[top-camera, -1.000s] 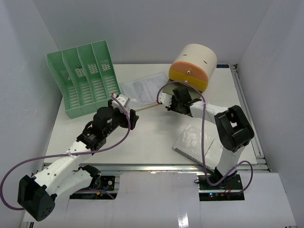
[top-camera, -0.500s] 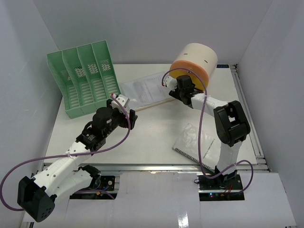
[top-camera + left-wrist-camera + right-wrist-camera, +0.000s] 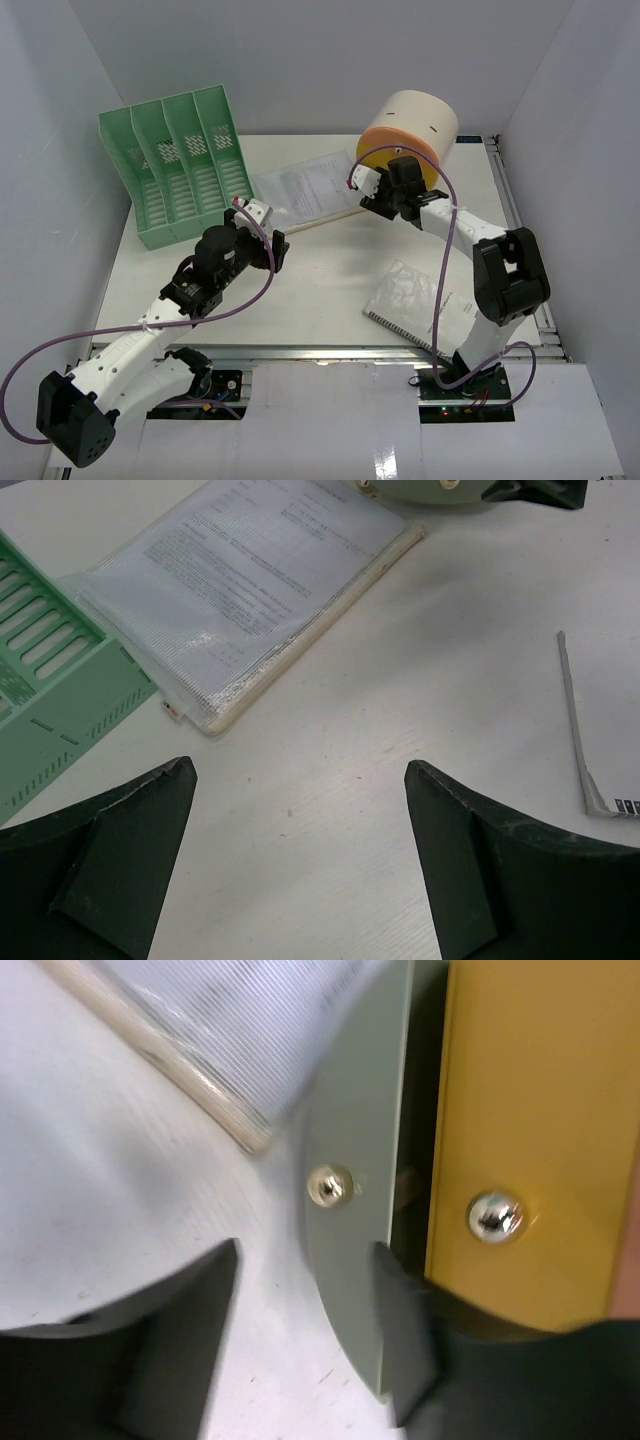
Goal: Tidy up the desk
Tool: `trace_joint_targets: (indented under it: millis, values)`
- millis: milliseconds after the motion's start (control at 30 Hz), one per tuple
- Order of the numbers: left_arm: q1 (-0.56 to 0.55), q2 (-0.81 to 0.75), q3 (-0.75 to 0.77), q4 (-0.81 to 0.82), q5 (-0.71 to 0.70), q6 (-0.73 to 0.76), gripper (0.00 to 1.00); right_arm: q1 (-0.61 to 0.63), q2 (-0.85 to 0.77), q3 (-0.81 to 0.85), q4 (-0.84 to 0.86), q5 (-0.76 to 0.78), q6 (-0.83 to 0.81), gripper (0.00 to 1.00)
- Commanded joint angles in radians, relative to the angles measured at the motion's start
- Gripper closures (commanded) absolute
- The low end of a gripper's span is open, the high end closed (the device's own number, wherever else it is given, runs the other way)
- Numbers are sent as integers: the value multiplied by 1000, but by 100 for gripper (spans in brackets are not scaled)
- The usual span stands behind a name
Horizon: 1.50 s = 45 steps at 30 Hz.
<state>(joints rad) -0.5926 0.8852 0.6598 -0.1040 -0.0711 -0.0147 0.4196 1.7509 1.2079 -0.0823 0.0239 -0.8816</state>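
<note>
Tidying looked barely begun: sleeved document (image 3: 250, 580) and notebook (image 3: 415, 305) lay loose on the desk (image 3: 320, 280) near the left gripper (image 3: 300, 770), its fingers spread, while the right gripper (image 3: 305, 1250), fingers parted, straddled a grey drawer front (image 3: 355, 1110).

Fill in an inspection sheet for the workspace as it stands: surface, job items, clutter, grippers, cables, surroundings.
Surface: white desk, no spills seen.
Job's things: green file rack upright at far left; document sleeve flat at centre, close to the rack; round drawer box at far right; spiral notebook flat by the right arm's base.
Clutter: nothing seen.
Grippers: left gripper open, hovering over bare desk near the sleeve; right gripper open, jaws either side of the box's grey-green front panel edge.
Cables: purple cable loops along each arm; the right one passes above the notebook.
Surroundings: white walls on three sides; aluminium rail along the right edge.
</note>
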Motion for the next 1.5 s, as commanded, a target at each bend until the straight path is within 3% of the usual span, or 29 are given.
trace_joint_targets:
  millis: [0,67,333,500,567,600,633,700,933,1000,1200,1333,1467]
  values:
    - [7,-16,6,6,-7,7,3,8,-15,46,-186,-288,-82,54]
    - [7,-17,6,6,-7,7,3,9,17,66,-218,-265,-76,67]
    - [10,-23,8,3,-13,9,3,5,140,130,-187,-133,-8,73]
    - [12,-29,9,3,-17,11,3,-7,239,192,-91,159,83,79]
    - [13,-34,9,3,-19,12,3,-8,253,170,35,255,94,72]
    - [13,-36,9,3,-21,12,3,-8,256,144,96,331,95,59]
    - [13,-37,9,3,-21,12,3,-10,259,137,144,349,95,56]
    - [14,-40,9,3,-21,12,3,-10,262,121,177,375,74,30]
    - [16,-46,9,3,-21,12,3,-13,143,51,84,161,89,28]
    - [16,-49,9,3,-20,10,3,-16,84,27,-15,63,82,27]
    - [17,-49,10,0,0,4,2,-32,-122,-4,-398,-411,58,26]
    - [17,-45,11,-3,50,-10,2,-31,-268,-103,-496,-507,78,23]
    - [17,-23,16,-9,147,-46,2,-50,-427,-188,-530,-508,79,20]
